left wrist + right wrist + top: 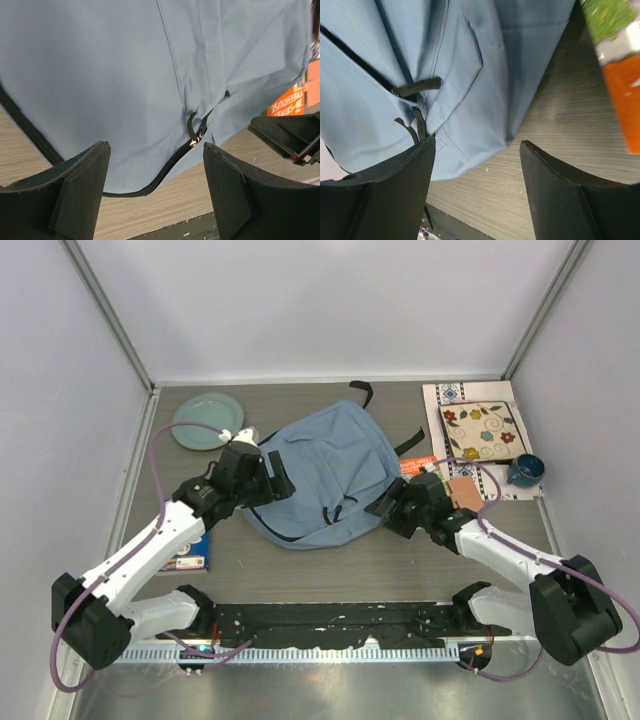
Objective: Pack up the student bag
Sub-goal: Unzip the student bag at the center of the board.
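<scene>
The left claw (pixel 156 150) stood apart and empty at the student bag's (pixel 330 465) left edge, near a zipper pull (pixel 193 132). The right claw (pixel 477 147), also apart and empty, was at the bag's right edge. The one bag lay mid-desk (pixel 400 570). Around it were one green plate (pixel 207 422), one mug (pixel 524 471), one floral tile (pixel 478 430), and one orange booklet (pixel 414 464) just beside the right claw. A strip of desk showed before the bag.
</scene>
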